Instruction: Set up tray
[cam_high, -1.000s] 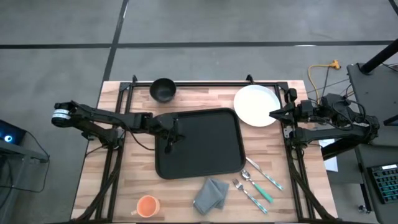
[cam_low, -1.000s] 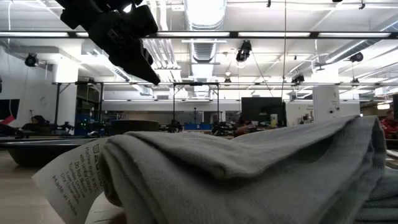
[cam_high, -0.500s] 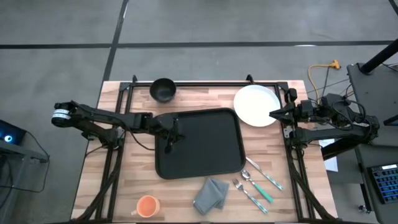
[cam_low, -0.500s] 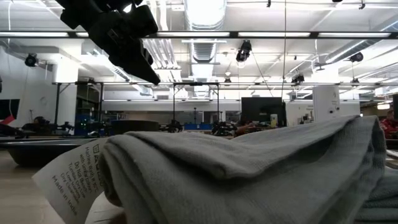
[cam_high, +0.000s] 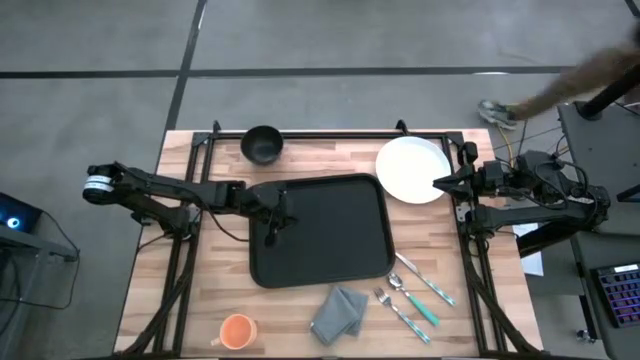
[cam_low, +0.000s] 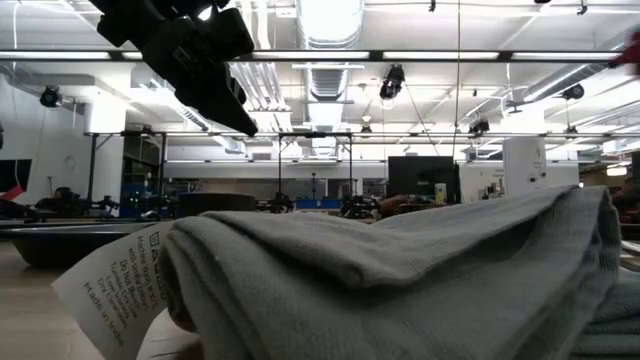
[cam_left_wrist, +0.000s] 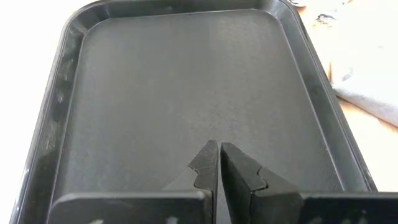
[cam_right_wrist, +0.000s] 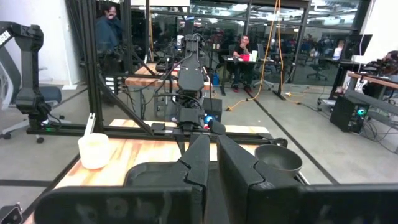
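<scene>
Under the left gripper (cam_high: 270, 238), whose fingers are shut on nothing, lies the big black tray (cam_high: 330, 235) with bare floor ahead. Right gripper (cam_high: 437, 183), also shut, hangs high above the edge of the round white plate (cam_high: 410, 168).

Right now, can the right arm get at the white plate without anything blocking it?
Probably yes. The right gripper, shut, hangs high above the edge of the white plate, and nothing lies between them. The left gripper, also shut, hangs over the tray, well clear.
</scene>
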